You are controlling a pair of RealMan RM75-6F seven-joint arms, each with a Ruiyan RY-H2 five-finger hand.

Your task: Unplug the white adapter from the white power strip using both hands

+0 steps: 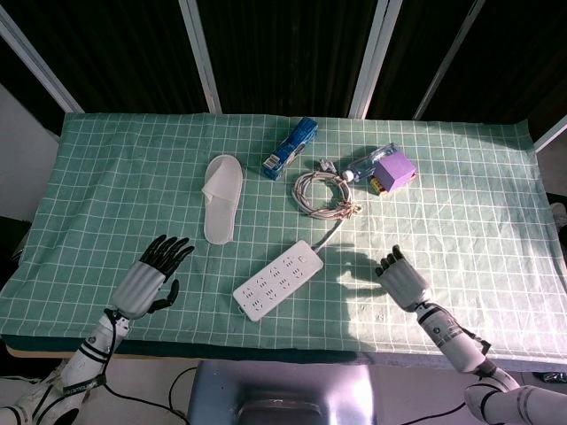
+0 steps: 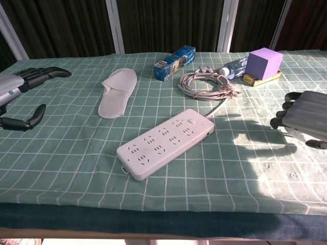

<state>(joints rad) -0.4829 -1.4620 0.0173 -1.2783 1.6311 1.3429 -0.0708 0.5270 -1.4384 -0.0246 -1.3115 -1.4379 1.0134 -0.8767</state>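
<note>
Your left hand (image 1: 147, 279) hovered open, fingers spread, over the desk (image 1: 106, 177) well left of the white power strip (image 1: 278, 279), which lay diagonally near the front edge with its sockets bare. Your right hand (image 1: 400, 277) was lifted to the strip's right, fingers curled; whether it held the white adapter could not be told. The strip's coiled cord (image 1: 323, 191) lay behind, beside a white slipper (image 1: 221, 197).
</note>
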